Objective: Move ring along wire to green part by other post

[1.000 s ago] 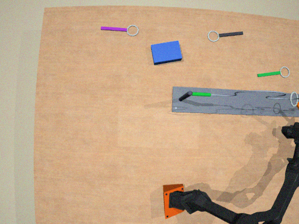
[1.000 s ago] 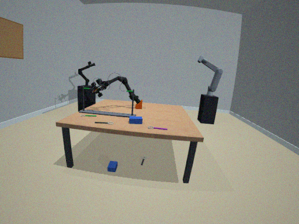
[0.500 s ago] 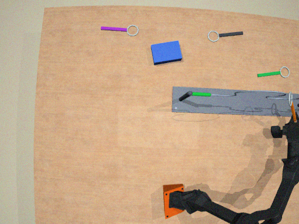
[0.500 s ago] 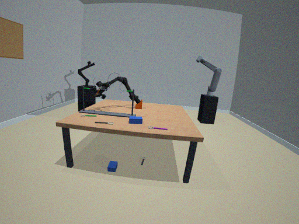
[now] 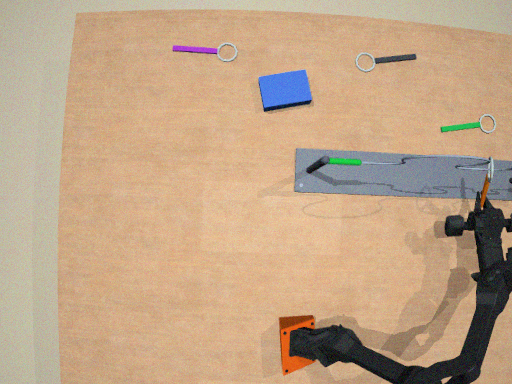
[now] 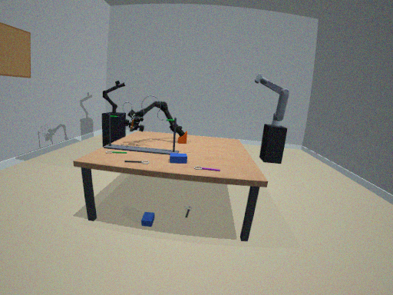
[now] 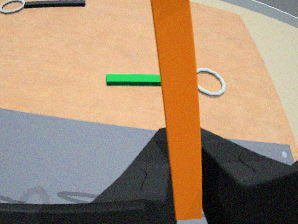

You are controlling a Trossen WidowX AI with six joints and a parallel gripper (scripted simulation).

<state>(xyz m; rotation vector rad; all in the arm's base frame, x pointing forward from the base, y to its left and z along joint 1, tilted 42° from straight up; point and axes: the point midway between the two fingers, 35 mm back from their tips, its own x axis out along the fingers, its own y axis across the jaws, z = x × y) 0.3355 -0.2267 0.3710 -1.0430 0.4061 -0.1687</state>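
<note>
My claw (image 5: 483, 201) (image 6: 133, 122) (image 7: 177, 136) clamped on orange handle (image 5: 484, 191) (image 6: 133, 124) (image 7: 180, 110), right side of top view. Ring (image 5: 492, 169) at handle's far end, over grey base plate (image 5: 350, 187) (image 6: 140, 149) (image 7: 75, 145). Post (image 5: 318, 164) (image 6: 174, 135) with green wire part (image 5: 345, 162) (image 6: 170, 120) near top view's centre, well apart from ring. Blue block (image 5: 285, 90) (image 6: 178, 158) on tabletop (image 5: 175, 175) (image 6: 215, 154) (image 7: 100, 45), upper middle.
</note>
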